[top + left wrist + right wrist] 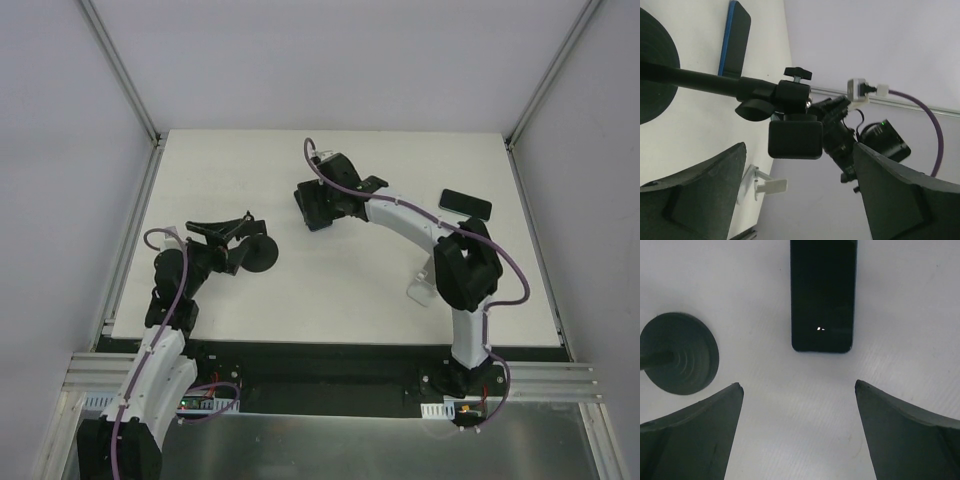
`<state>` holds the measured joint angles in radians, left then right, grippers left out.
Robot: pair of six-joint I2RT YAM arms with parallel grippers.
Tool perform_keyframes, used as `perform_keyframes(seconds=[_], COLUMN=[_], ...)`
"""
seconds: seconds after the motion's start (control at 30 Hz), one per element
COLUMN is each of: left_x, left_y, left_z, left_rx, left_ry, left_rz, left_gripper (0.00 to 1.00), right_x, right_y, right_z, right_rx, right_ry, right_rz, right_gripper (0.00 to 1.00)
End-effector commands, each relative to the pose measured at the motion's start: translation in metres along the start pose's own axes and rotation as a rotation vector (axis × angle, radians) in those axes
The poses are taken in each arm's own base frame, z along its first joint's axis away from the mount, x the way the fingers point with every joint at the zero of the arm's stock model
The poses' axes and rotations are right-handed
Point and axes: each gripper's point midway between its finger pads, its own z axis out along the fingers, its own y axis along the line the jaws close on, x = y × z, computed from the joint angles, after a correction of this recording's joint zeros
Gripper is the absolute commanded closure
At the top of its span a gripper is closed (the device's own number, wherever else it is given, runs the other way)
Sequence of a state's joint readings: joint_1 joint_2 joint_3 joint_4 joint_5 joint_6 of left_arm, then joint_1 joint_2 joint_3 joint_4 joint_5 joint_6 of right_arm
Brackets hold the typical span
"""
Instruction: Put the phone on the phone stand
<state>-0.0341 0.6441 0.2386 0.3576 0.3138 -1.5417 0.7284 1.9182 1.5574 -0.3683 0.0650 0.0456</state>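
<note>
The black phone stand has a round base (pixel 262 252) flat on the table, and its arm rises to a ball head with a square pad (pixel 795 140). My left gripper (pixel 222 238) is open, and the stand's head sits just ahead of its fingertips (pixel 800 145), not gripped. A dark phone (pixel 823 295) lies flat ahead of my open, empty right gripper (pixel 799 385), which hovers above the table (pixel 325 205). The stand's base (pixel 680 352) lies left of the phone. In the left wrist view the phone (pixel 735 37) shows a blue edge. In the top view the right gripper largely hides it.
A second dark phone-like slab (pixel 465 205) lies at the far right of the white table. A small white stand (pixel 420 285) sits by the right arm's elbow, and also shows in the left wrist view (pixel 765 185). Metal frame rails run along the table edges.
</note>
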Motion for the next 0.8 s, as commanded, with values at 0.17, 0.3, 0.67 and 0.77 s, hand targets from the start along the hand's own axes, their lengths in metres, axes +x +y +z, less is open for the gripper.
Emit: perform_keyframes(seconds=[0.17, 0.3, 0.67, 0.77], left_x=[0.034, 0.040, 0.069, 0.075], left_y=[0.002, -0.003, -0.032, -0.034], left_z=[-0.036, -0.050, -0.075, -0.078], left_rx=[0.017, 0.035, 0.139, 0.153], left_ry=[0.150, 0.178, 0.348, 0.383], left_rz=[0.271, 0.489, 0.698, 0.702], left_gripper=[0.02, 0.02, 0.01, 0.01], right_x=[-0.021, -0.019, -0.007, -0.001], right_y=[0.004, -0.001, -0.025, -0.035], right_z=[0.044, 0.063, 0.109, 0.117], right_rx=[0.024, 0.057, 0.164, 0.202], right_ry=[0.029, 0.066, 0.154, 0.184], right_rz=[-0.087, -0.102, -0.089, -0.080], right_gripper=[0.04, 0.04, 0.04, 0.04])
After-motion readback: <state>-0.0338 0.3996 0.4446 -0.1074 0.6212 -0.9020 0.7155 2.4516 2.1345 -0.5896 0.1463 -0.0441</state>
